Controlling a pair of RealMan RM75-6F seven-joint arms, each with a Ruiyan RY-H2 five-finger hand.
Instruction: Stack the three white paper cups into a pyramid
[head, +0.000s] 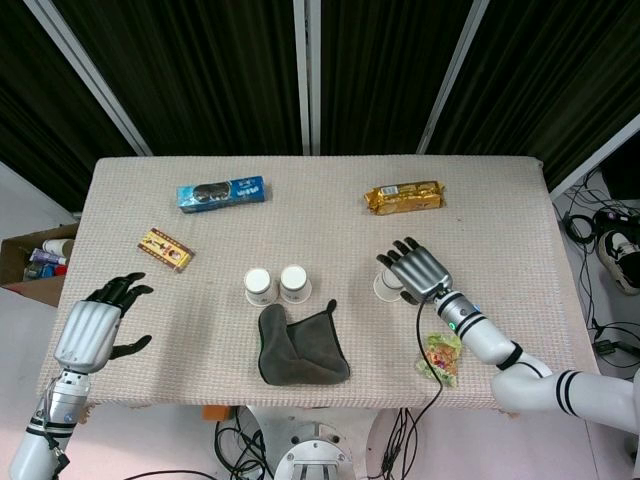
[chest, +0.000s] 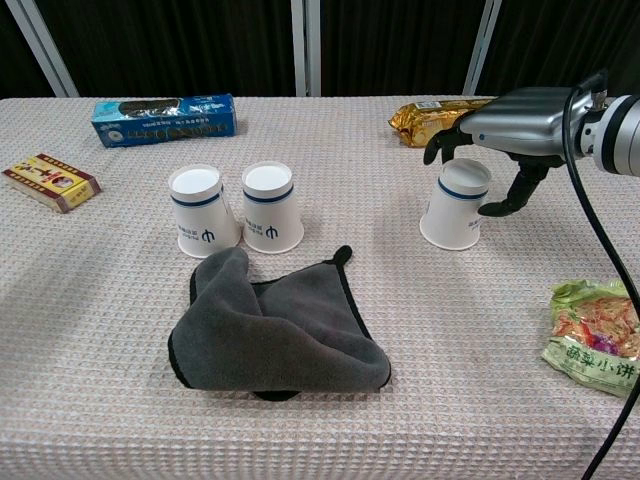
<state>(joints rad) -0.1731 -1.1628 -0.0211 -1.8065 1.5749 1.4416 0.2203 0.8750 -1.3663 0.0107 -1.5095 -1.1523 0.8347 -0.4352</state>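
The right hand (head: 418, 270) covers most of the third cup (head: 386, 288) from above. The snack bag (chest: 596, 336) is cut by the chest view's edge.

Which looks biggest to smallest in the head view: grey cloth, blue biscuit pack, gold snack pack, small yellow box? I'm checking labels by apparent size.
1. grey cloth
2. blue biscuit pack
3. gold snack pack, only slightly smaller than the blue pack, so that ranking is unsure
4. small yellow box
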